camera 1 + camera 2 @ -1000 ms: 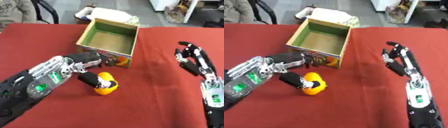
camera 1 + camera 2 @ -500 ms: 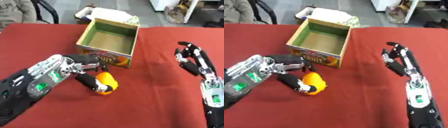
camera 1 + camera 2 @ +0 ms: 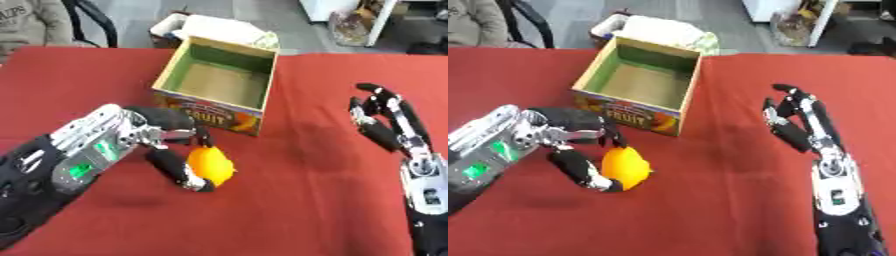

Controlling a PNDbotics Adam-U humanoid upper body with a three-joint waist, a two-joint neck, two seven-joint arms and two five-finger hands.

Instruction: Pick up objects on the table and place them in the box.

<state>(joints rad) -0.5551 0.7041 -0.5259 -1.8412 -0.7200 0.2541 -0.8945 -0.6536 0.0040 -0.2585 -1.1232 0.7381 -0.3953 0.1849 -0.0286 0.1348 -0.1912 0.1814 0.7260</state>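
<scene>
Both arms are black with silver metal joints, the left hand [image 3: 166, 137] and right hand [image 3: 385, 117] black-fingered, green lights glowing on each forearm.

The box [image 3: 220, 91] stands on the table [image 3: 297, 200], toward its far side and a little left of the middle. The fruit [image 3: 211, 166] is just in front of the box, near its front wall, in the left hand [image 3: 171, 145], which reaches in from the lower left. The right hand [image 3: 385, 117] is well apart to the right of the box, above the table's right side.
</scene>
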